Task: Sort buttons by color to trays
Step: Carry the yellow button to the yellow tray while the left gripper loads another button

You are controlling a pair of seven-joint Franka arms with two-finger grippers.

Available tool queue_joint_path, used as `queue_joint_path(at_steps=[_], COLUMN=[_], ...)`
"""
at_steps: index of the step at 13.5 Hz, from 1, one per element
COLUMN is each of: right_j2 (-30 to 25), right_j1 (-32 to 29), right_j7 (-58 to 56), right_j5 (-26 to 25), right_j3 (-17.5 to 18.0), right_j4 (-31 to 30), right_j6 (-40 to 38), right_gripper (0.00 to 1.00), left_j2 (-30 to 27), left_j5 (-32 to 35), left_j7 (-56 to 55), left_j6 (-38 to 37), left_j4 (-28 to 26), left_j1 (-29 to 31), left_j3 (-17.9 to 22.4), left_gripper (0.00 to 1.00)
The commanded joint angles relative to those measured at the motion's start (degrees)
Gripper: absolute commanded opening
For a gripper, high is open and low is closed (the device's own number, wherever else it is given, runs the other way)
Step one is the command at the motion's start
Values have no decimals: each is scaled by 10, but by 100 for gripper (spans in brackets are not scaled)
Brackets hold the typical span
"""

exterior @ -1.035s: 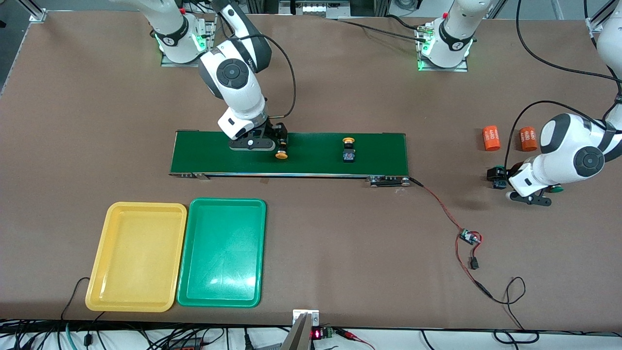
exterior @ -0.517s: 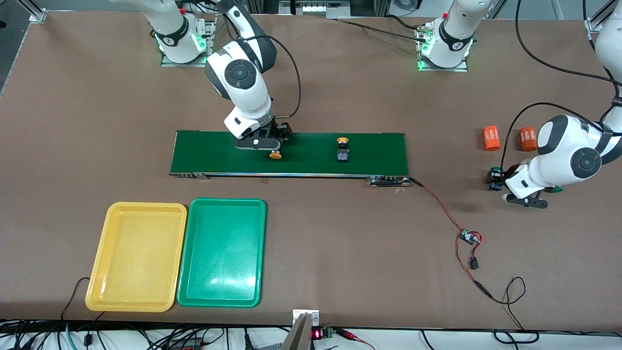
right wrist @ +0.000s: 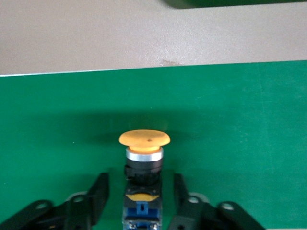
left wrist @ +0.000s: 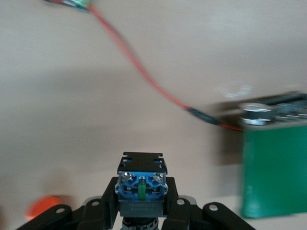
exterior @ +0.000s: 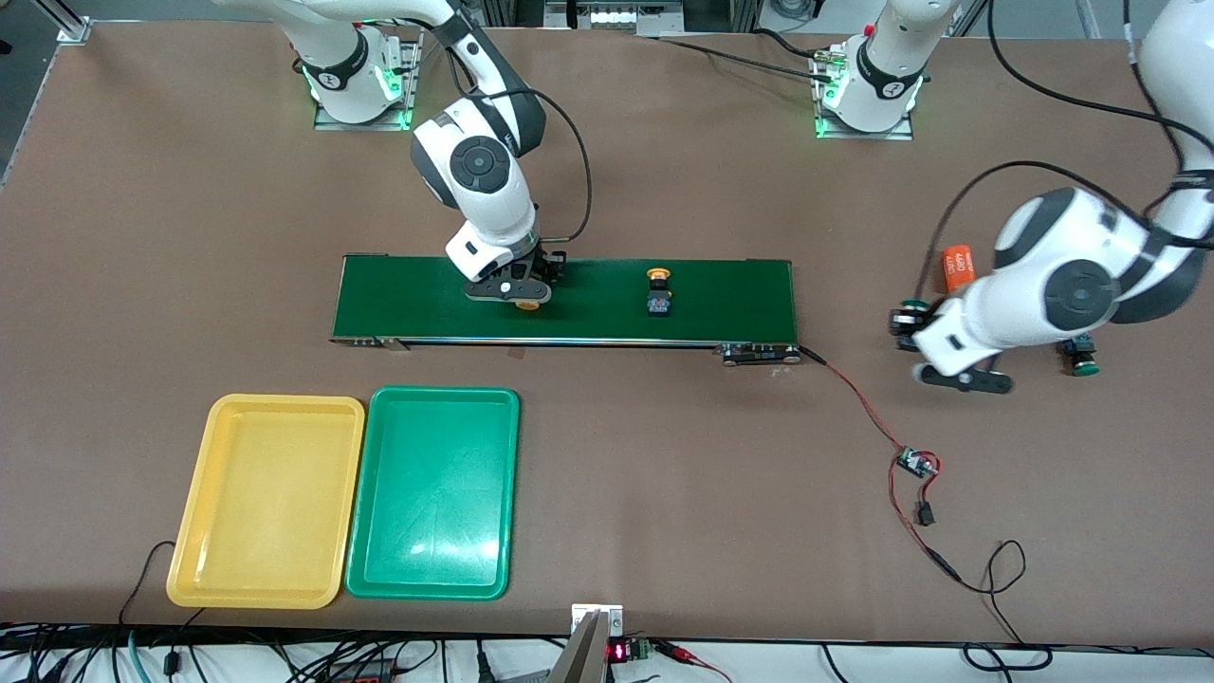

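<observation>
My right gripper (exterior: 520, 294) is low over the conveyor belt, open, its fingers (right wrist: 98, 191) on either side of a yellow-capped button (right wrist: 144, 143) that lies on the belt, with a gap on each side. A second yellow-capped button (exterior: 657, 292) lies on the belt toward the left arm's end. My left gripper (exterior: 915, 327) is in the air over the bare table past the belt's end, shut on a green-capped button (left wrist: 142, 184). Another green-capped button (exterior: 1081, 359) lies on the table under the left arm. The yellow tray (exterior: 267, 501) and green tray (exterior: 434, 493) lie side by side, empty.
The dark-green conveyor belt (exterior: 721, 299) runs across the table's middle. A red wire (exterior: 858, 398) runs from its end to a small circuit board (exterior: 916, 463). One orange cylinder (exterior: 958, 267) shows beside the left arm; the other is hidden.
My left gripper has risen with the green-capped button and moved toward the belt. My right gripper has come down around the first yellow-capped button. Both belt buttons drifted toward the right arm's end.
</observation>
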Motion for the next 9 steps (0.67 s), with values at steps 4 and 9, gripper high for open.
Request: queue_joint_path(at_steps=[4,9], right_j2=[2,-39], right_j1=[3,-16], right_j7=[7,-70], right_j5=[-6,-6], right_j3=[-5,-62], right_j4=[8,63], right_j6=[-2,-67], right_gripper=[8,5], left_j2=[8,8], left_j5=[-30,-22], left_j7=[-208,-246], left_j6=[59,117], left_j4=[5,-12], left_j1=[-171,-244], left_j3=[35,82], left_gripper=[24,27])
